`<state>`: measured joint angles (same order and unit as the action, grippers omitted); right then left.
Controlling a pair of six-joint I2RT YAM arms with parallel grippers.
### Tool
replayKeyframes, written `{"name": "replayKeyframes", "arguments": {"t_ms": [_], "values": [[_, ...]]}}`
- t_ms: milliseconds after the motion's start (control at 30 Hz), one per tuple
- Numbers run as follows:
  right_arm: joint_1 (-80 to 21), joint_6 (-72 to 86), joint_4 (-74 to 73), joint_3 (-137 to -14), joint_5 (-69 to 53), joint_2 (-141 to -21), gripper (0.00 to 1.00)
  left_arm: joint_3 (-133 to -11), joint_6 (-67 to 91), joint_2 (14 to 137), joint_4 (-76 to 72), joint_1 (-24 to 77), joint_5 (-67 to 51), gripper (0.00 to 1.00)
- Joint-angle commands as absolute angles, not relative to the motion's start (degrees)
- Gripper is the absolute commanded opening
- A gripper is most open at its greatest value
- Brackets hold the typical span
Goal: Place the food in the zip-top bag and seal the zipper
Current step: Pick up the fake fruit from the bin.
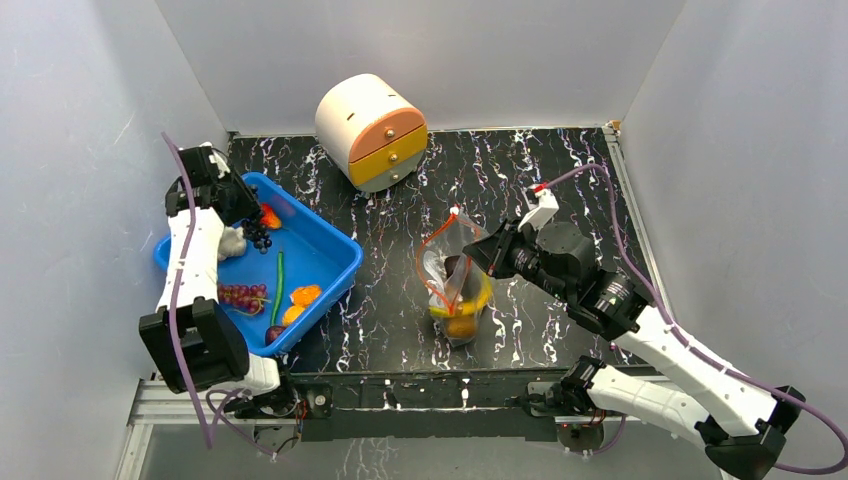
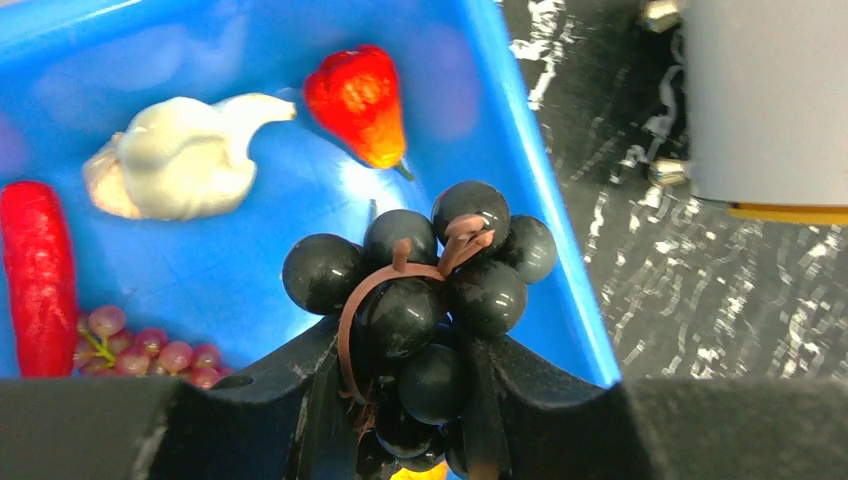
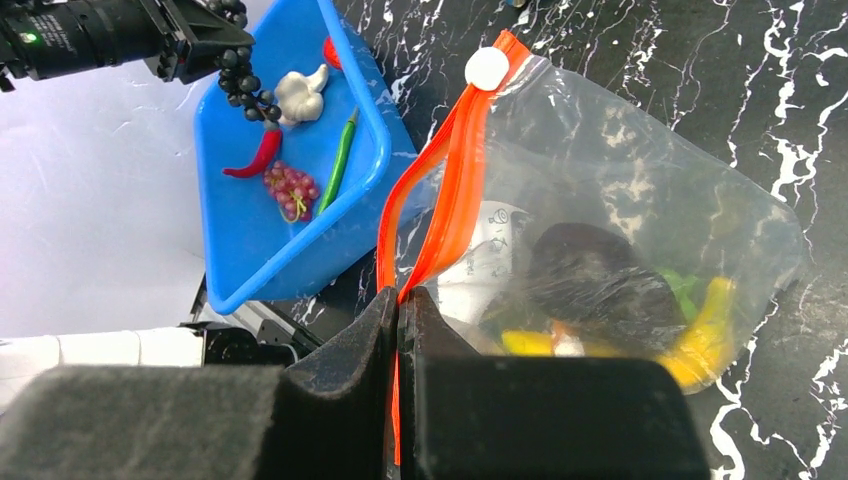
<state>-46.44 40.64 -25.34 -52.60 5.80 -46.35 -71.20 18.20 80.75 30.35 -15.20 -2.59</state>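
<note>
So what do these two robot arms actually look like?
The left arm and right arm are built alike, with white tubular links joined by chunky black joints. A thin purple cable trails along each one. The left tool and right tool each end in two matte black, wedge-shaped fingers. No markings are readable.

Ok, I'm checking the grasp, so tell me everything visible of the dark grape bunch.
The dark grape bunch is a cluster of glossy, near-black, plastic-looking balls with a thin brown stem looping across it. Its lower part sits between the fingers of the left pincer, which flank it on both sides; the other balls stick out past the tips. It is over the blue bin, near the white garlic. It does not touch the bin's floor.
</note>
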Motion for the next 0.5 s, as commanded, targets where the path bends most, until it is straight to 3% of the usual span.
{"name": "replayKeyframes", "arguments": {"t_ms": [0,167,300,467], "values": [[-46.6,42.2,-19.8,-53.2,4.3,-47.2,0.0,-78.0,18.6,74.3,32.4,-15.2,-15.1,0.27],[-46.6,43.2,-18.5,-52.5,4.1,-48.2,0.0,-79.6,22.7,73.0,30.8,-14.6,-29.6,0.26],[-46.6,43.6,-17.6,-52.7,3.4,-49.3,0.0,-80.4,23.8,71.3,30.4,-14.2,-31.2,0.26],[-46.7,44.0,-16.7,-52.8,3.3,-50.1,0.0,-77.2,29.1,69.4,21.6,-12.1,-41.9,0.26]]}}
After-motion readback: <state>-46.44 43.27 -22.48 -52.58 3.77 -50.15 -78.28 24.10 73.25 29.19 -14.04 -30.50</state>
